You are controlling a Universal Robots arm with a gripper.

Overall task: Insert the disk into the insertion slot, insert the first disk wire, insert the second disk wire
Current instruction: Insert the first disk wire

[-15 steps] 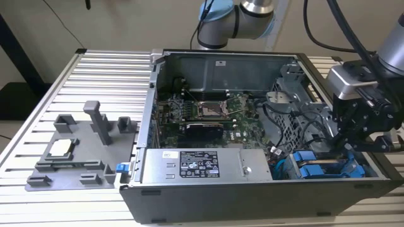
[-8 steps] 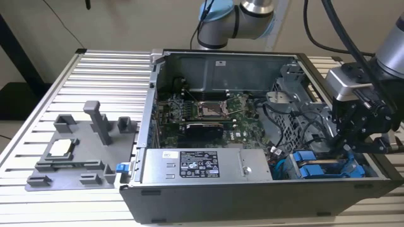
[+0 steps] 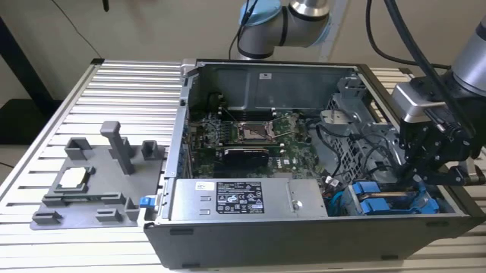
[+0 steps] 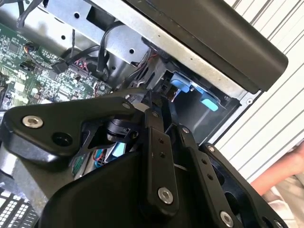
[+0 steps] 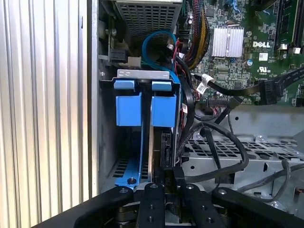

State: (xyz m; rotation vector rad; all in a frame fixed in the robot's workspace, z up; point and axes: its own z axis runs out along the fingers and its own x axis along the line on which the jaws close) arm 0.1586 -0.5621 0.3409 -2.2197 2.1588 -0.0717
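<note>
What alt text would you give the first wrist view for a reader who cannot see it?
The claw sits inside an open computer case, facing two blue drive carriers seated side by side in a grey metal drive cage. Black cables loop beside them, with the green motherboard beyond.

A: How many blue drive carriers [image 5: 128,108]?
B: Two.
A: And the rest?
B: One open computer case [image 3: 319,236], one power-supply box [image 3: 243,199], one finned heatsink [image 5: 229,41], and one grey fixture plate [image 3: 83,196] on the worktop [image 3: 129,85].
</note>
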